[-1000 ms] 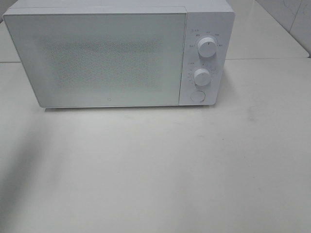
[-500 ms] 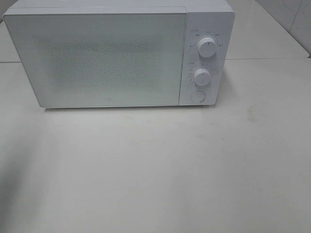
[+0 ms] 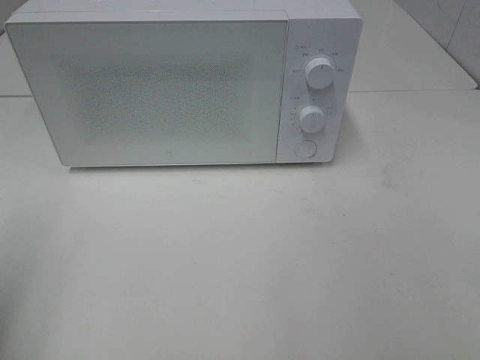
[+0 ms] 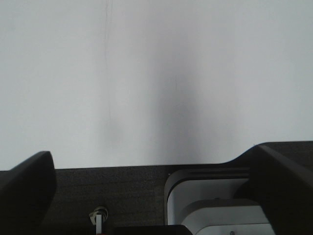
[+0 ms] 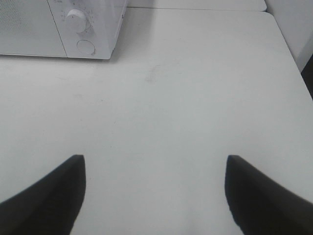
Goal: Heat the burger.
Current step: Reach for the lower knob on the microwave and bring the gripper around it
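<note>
White box-shaped microwave oven (image 3: pixel 172 90), door shut, stands along the far edge of the matte off-white worktop (image 3: pixel 240 262), blocking its far-left corner. Open passage: the worktop before it to the near edge, and a strip along the right edge.

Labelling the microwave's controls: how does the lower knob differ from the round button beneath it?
The lower knob stands out from the panel; the button lies nearly flush with it. The lower knob has scale marks around it; the button has none. Both are round, white and sit on the right side of the microwave.
</note>
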